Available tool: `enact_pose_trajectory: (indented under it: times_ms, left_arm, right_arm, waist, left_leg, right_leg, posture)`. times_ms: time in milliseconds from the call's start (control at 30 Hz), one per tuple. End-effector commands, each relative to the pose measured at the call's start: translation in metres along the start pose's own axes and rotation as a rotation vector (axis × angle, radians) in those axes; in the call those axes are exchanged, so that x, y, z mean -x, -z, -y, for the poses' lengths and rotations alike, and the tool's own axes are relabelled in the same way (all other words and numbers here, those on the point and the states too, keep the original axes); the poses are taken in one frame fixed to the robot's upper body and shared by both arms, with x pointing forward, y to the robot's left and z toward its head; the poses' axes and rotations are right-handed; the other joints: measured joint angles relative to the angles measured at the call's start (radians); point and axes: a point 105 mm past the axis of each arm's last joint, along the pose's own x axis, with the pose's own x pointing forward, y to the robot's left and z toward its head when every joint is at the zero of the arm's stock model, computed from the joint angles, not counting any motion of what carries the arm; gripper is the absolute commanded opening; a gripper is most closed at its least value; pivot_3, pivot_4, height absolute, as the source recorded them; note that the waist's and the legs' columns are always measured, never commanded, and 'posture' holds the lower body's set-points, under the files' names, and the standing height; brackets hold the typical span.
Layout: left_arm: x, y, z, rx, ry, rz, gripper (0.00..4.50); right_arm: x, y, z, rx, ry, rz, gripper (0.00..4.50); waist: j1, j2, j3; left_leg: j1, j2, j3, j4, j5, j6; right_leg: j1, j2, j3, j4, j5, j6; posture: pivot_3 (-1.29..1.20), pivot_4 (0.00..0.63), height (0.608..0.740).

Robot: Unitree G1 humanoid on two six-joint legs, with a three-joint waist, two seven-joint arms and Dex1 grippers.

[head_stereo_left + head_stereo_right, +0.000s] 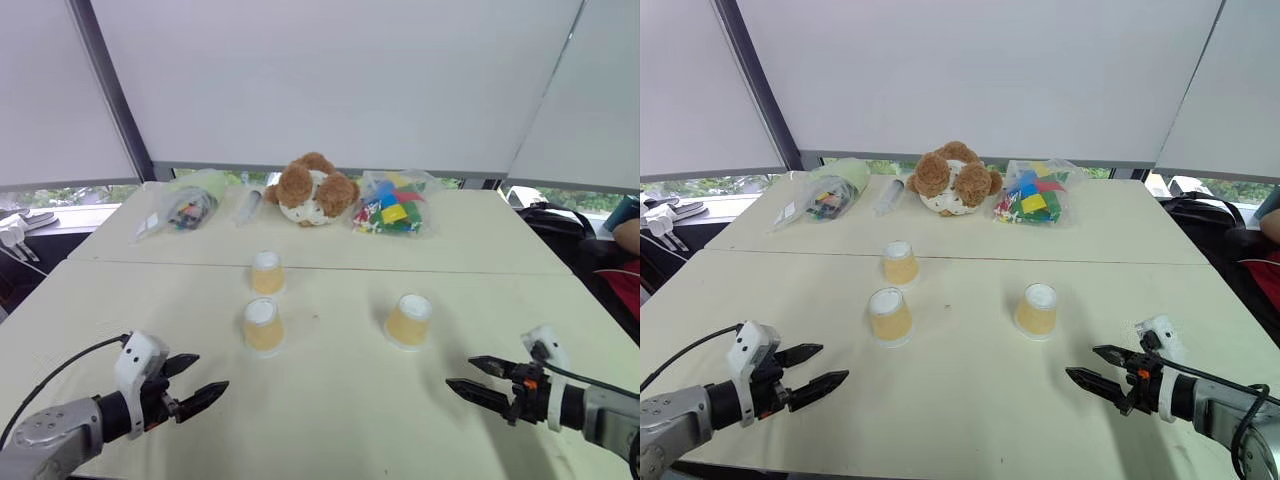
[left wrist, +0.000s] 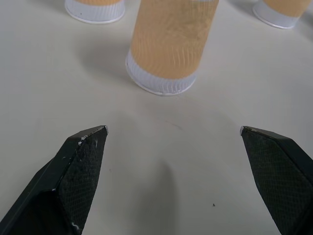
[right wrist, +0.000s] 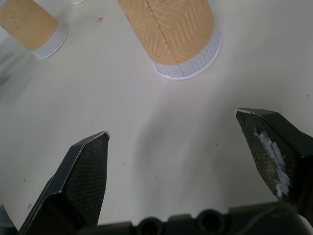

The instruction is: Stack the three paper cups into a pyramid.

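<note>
Your three paper cups (image 1: 263, 325) (image 1: 267, 272) (image 1: 409, 320) stand inverted and apart on the table (image 1: 330, 420); left gripper (image 1: 195, 383) and right gripper (image 1: 472, 379) spread wide, empty

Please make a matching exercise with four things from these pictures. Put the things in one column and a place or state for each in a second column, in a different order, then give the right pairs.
Things:
1. teddy bear
2. left gripper
3. block bag
4. far cup

Places or states:
A. open, low on the robot's left
B. upside down, alone, nearest the bear
C. far side of the table, to the right of the bear
D. far side, between two clear bags

Pairs: 1-D, 2-A, 3-C, 4-B
</note>
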Motion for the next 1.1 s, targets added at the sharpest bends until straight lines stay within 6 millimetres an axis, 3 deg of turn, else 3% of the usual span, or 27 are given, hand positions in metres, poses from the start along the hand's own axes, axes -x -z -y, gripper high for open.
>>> enact_pose_trajectory:
  times_ms: [33, 633, 733, 867, 1100]
  left_arm:
    - [0.001, -0.010, -0.001, -0.028, -0.005, 0.030, 4.50]
    - [0.010, -0.028, -0.023, -0.066, -0.105, 0.060, 4.50]
    - [0.016, -0.054, -0.033, -0.141, -0.088, 0.072, 4.50]
    - [0.000, -0.081, -0.028, -0.242, 0.032, 0.070, 4.50]
    - [-0.049, -0.087, -0.016, -0.270, 0.218, 0.088, 4.50]
  right_arm:
    - [0.001, -0.011, -0.004, 0.041, -0.014, 0.022, 4.49]
    - [-0.001, -0.013, 0.001, 0.048, 0.003, 0.005, 4.49]
    - [0.010, -0.022, -0.001, 0.091, 0.013, -0.018, 4.49]
    - [0.017, -0.061, -0.022, 0.116, -0.053, 0.041, 4.49]
    - [0.007, -0.088, -0.062, 0.161, -0.149, 0.108, 4.49]
  waist:
    - [0.000, 0.000, 0.000]
    - [0.001, 0.000, 0.000]
    - [0.005, -0.001, 0.001]
    - [0.005, -0.001, 0.001]
    - [0.003, -0.002, 0.001]
  left_leg:
    - [0.000, 0.000, 0.000, 0.000, 0.000, 0.000]
    - [0.000, 0.000, 0.000, 0.000, 0.000, 0.000]
    - [0.000, 0.000, 0.000, 0.000, 0.000, 0.000]
    - [0.000, 0.000, 0.001, 0.001, 0.000, 0.000]
    - [-0.002, 0.000, 0.000, 0.000, 0.000, 0.000]
  right_leg:
    - [0.000, 0.000, 0.000, 0.000, 0.000, 0.000]
    - [0.000, 0.000, 0.000, 0.000, 0.000, 0.001]
    - [0.000, 0.001, -0.001, 0.000, 0.000, 0.001]
    - [0.000, 0.000, -0.001, 0.000, 0.000, 0.000]
    - [-0.001, 0.003, -0.002, 0.000, 0.002, 0.004]
  posture:
    - [0.00, 0.150, 0.740]
    - [0.00, 0.150, 0.740]
    - [0.00, 0.150, 0.740]
    - [0.00, 0.150, 0.740]
    - [0.00, 0.150, 0.740]
